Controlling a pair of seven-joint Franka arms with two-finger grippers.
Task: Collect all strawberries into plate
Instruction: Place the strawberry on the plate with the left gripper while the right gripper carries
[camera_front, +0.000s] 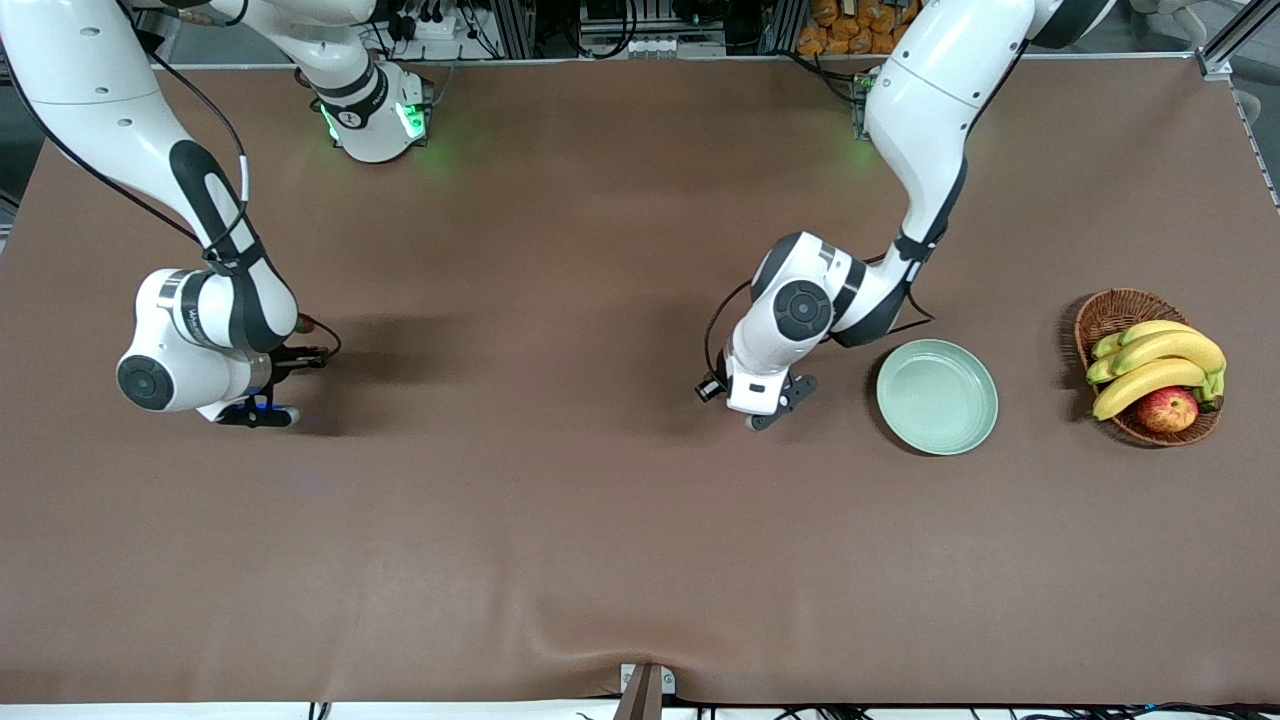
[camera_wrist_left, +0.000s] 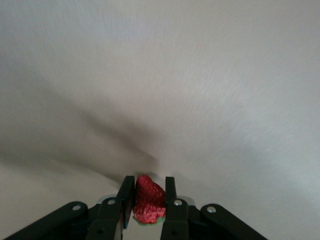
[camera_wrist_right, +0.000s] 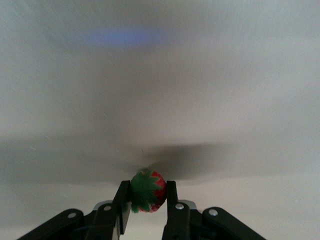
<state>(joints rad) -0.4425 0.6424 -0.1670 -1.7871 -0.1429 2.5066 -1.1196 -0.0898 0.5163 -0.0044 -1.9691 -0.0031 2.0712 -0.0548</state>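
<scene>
Two arms reach over a brown table, the largest thing in sight. Next in size is a wicker basket of bananas and an apple, at the left arm's end. Just beside it, toward the middle, lies the plate, pale mint green, round and shallow, with nothing on it.

The left gripper is low at the table just beside the plate, on the side away from the basket. In its wrist view the left gripper is clamped on a strawberry, red and pitted, with a sliver of green cap at its base.

The right gripper is down at the right arm's end of the table. Its wrist view shows the right gripper closed on a second strawberry, whose dark green leafy cap faces the camera and covers most of the red.

From the front both berries are hidden under the arms. A third berry can be made out, partly showing beside the right gripper.
</scene>
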